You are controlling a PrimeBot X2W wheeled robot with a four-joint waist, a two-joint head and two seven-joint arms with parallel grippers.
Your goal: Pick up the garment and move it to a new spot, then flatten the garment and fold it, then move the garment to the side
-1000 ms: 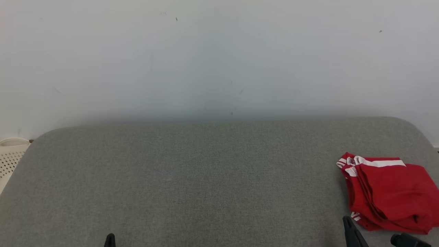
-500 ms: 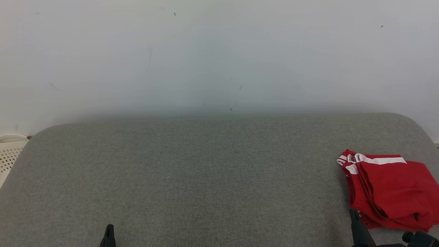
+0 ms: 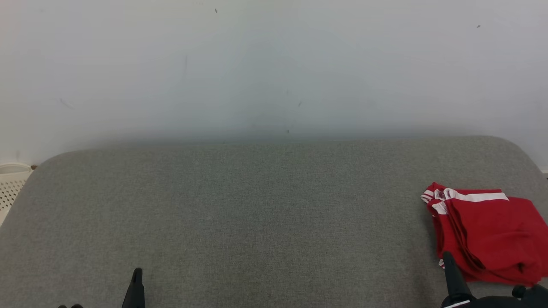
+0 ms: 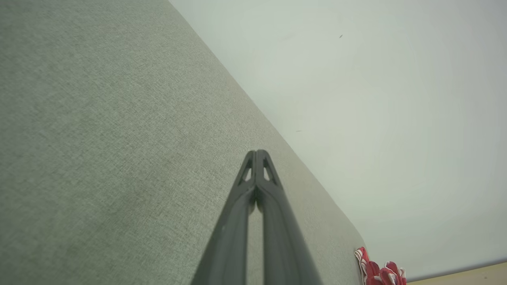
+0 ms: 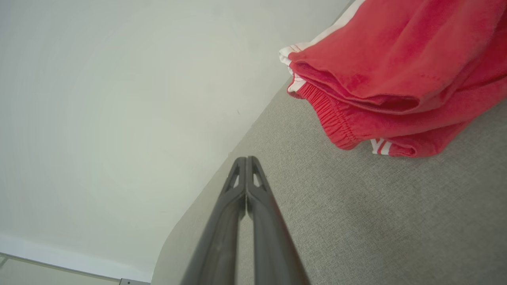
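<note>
The garment (image 3: pixel 488 233) is red with white stripes, folded into a thick bundle at the right edge of the grey cushioned surface (image 3: pixel 257 214). The right wrist view shows the garment (image 5: pixel 396 67) with its elastic waistband toward me. My right gripper (image 3: pixel 447 258) is shut and empty, its tip just off the bundle's near left corner. In its own view the right gripper (image 5: pixel 246 159) points past the bundle's left side. My left gripper (image 3: pixel 137 273) is shut and empty low at the left, far from the garment (image 4: pixel 380 271). Its fingers (image 4: pixel 257 152) meet at the tip.
A pale wall (image 3: pixel 274 68) rises right behind the cushioned surface. A white perforated basket (image 3: pixel 10 188) sits off the surface's left end. The surface's rounded corners fall away at the far left and far right.
The head camera has tilted, so the whole scene sits a little higher in the picture. Both gripper tips reach further into view, the right one closer to the garment's near corner.
</note>
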